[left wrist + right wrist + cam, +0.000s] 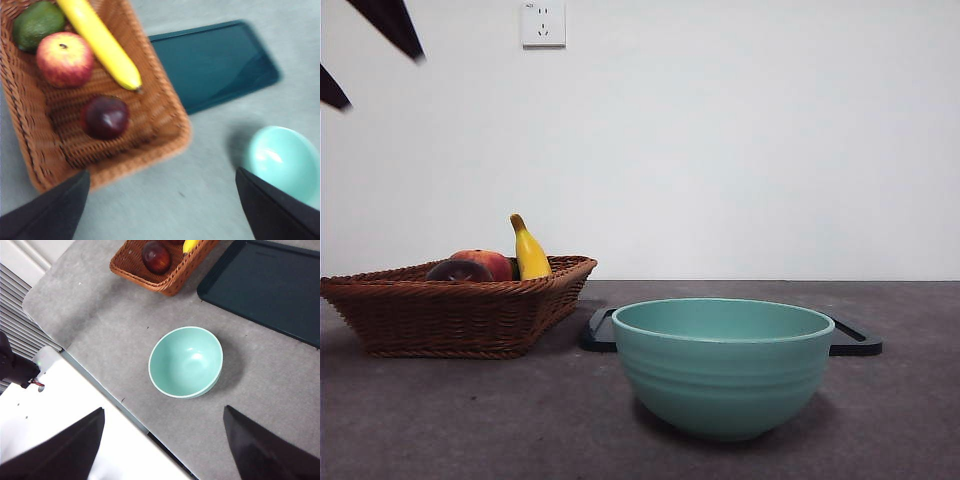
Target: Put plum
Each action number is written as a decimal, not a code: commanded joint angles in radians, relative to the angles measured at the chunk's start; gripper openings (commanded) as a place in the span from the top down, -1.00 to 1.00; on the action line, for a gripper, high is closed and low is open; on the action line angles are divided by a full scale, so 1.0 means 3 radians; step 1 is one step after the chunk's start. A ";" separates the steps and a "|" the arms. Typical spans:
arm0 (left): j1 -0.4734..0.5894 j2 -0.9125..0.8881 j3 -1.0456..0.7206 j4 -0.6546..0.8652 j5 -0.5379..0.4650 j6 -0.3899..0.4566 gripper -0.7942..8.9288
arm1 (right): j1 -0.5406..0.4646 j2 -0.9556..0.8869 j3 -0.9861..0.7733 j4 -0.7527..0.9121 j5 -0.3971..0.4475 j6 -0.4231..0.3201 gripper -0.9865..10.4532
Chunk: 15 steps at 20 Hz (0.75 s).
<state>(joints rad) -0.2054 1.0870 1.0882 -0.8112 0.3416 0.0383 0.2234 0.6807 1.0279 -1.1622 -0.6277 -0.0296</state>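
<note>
- Maroon and glossy, the plum (105,117) lies in the wicker basket (160,117), on the basket floor near one corner, and nothing grips it.
- I see a yellow banana (100,42) lying diagonally just beside the plum, its dark tip pointing toward it; I cannot tell whether the two touch.
- I also see a red-orange peach-like fruit (65,59) farther along the basket, next to the banana, and a green avocado-like fruit (37,22) beyond it in the far corner.
- My left gripper (160,210) hovers above the table just off the basket's near edge, its two black jaws set wide apart with nothing between them.
- My right gripper (162,445) hangs high over the table's edge, jaws likewise spread and empty, looking down on the teal bowl (186,362).
- From the front view the bowl (723,365) stands nearest the camera, upright and empty, with the basket (455,310) off to one side behind it.
- I can see a dark flat tray (855,340) behind the bowl, lying on the grey table (440,420) just beside the basket.
- Only black arm tips show in the front view, at the upper corner above the basket.
</note>
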 commanded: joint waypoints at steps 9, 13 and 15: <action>-0.0211 0.1164 0.0062 0.0880 -0.0395 0.0174 -0.13 | 0.0015 0.0145 0.0066 0.0042 0.0003 -0.0013 0.16; -0.0256 0.1522 0.0062 0.1108 -0.0553 0.0271 -0.13 | 0.0015 0.0192 0.0066 0.0045 0.0001 -0.0013 0.16; -0.0256 0.1676 0.0062 0.1216 -0.0554 0.0271 -0.13 | 0.0015 0.0201 0.0066 0.0043 0.0003 -0.0013 0.16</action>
<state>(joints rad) -0.2779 1.5776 1.0882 -0.4538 0.1783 0.1043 0.2234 0.7353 1.0279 -1.1595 -0.6266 -0.0299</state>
